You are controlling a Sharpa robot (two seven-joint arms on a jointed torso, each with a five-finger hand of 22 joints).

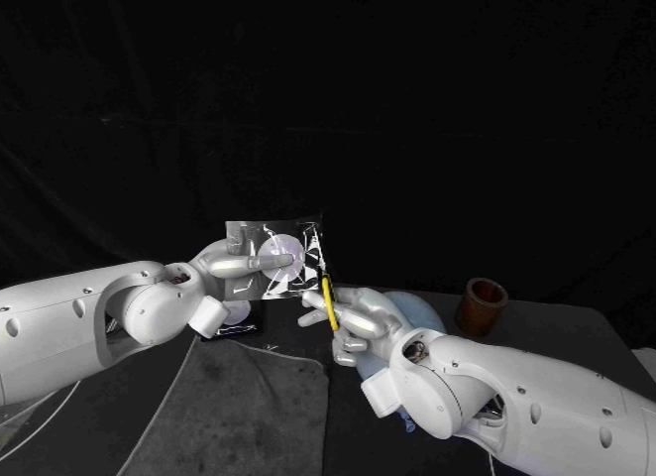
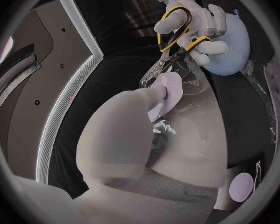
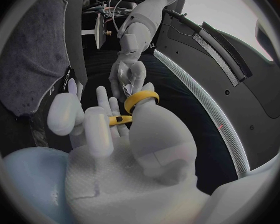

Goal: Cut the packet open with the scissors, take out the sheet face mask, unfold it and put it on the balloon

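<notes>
At the near edge of the black table (image 1: 564, 332), a dark grey cloth (image 1: 250, 397) is laid flat, with its far corner below the two hands.

Item 1. Just beyond the cloth, the silver right hand (image 1: 360, 322) is raised above the table. It is partly closed around a pair of yellow-handled metal scissors (image 1: 330, 305). In the left wrist view the yellow handle loops (image 2: 177, 32) are seen gripped among the fingers (image 2: 210, 47). The blades are pointed up and away from the robot, and their tips are met by the edge of the packet. Whether a cut has been made cannot be told.

Item 2. A pale blue, rounded rubber balloon (image 1: 418, 305) is placed just behind the right hand, partly hidden by it. Contact between the two cannot be judged.

Item 3. Slightly farther off, the silver left hand (image 1: 243, 266) is held up level with the right one. A clear, shiny, crinkled plastic packet (image 1: 288, 248) is clamped between its fingers. The packet is held upright in the air, above the table and between the two hands. A fingertip pad (image 2: 168, 89) is seen pressed flat against the film.

Item 4. A brown, cylindrical cup (image 1: 483, 307) is stood upright on the table, near the balloon on the robot's right.
</notes>
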